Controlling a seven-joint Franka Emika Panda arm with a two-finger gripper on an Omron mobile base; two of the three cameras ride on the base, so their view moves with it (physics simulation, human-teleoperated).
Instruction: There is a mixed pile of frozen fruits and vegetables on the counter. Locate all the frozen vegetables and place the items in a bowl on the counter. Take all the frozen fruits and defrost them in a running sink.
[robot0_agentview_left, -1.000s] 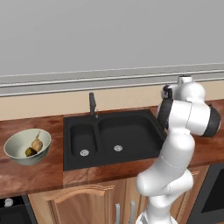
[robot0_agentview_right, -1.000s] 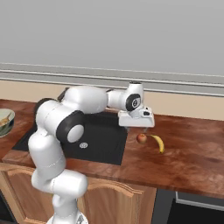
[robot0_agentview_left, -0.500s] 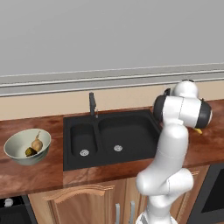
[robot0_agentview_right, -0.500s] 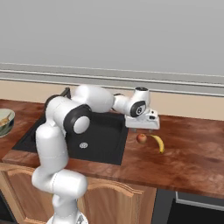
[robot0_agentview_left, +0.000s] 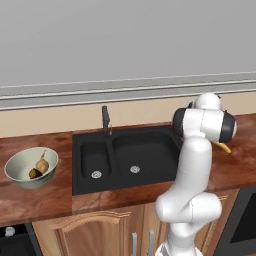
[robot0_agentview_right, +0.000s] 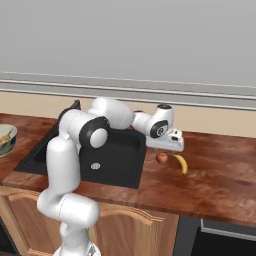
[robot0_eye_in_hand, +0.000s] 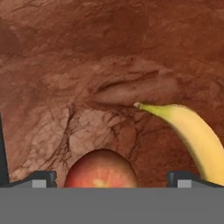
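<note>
Swinging further right across the black double-basin sink, the white arm has carried its gripper from the sink's edge out over the reddish-brown polished wood-grain counter, and it now hangs just above the small round red apple, with the curved yellow banana just beside it on the right. In the hand view the two dark fingertips stand at their widest on either side of the apple, empty and not yet touching it. I judge the apple to be hard, light and smooth, likely slick if frozen, so the fingers should close across its widest middle, squarely, to keep it from squirting out. The banana is stiff and curved and would best be taken across its thick mid-section. Far to the left, the wide pale greenish-cream glossy bowl already holds the small tan onion-like bulb and the dark olive-brown lump. Hidden or unclear: the apple's lower half is cut off at the bottom of the hand view, the arm's body covers the fruits in the left base view except for a sliver of banana, and I cannot tell whether the slim black faucet is running.
</note>
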